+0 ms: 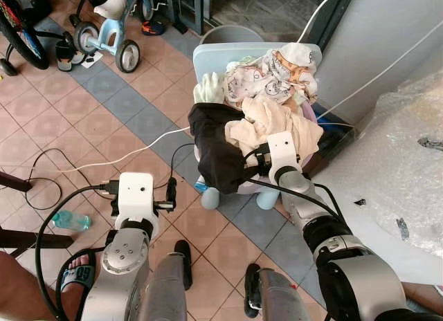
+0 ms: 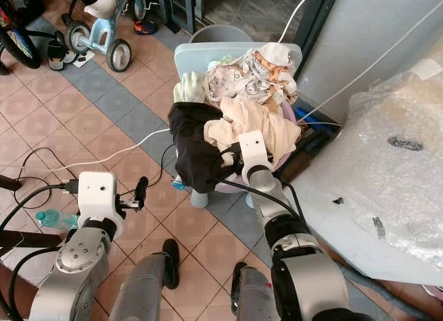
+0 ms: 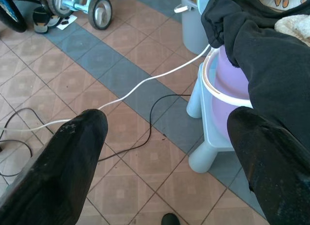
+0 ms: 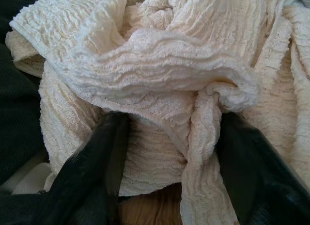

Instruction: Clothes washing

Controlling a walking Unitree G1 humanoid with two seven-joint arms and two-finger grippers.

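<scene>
The laundry sits heaped in a lilac basin [image 3: 220, 91] on a small pale chair [image 1: 208, 58]: a cream knit garment [image 4: 160, 74] in the middle, a black garment [image 1: 214, 151] draped over the near edge, and a printed cloth [image 1: 273, 75] behind them.

The right gripper [image 4: 169, 152] is pushed into the heap. Its two black fingers [image 4: 97, 157] stand apart, with a thick fold of the cream knit garment bulging between them and touching both. They straddle the fold but have not clamped it, so the step in hand looks like picking the first piece out of the pile. The black garment lies just beside the one finger.

The left gripper [image 3: 169, 167] hangs apart from the basin, over the tiled floor [image 3: 131, 152], its fingers spread wide with nothing between them. A white cable [image 3: 145, 82] runs across the tiles beyond its fingertips.

Next, the right fingers probably need to close on the fold and lift; the knit is bulky and tangled with its neighbours, so other pieces may drag along.
</scene>
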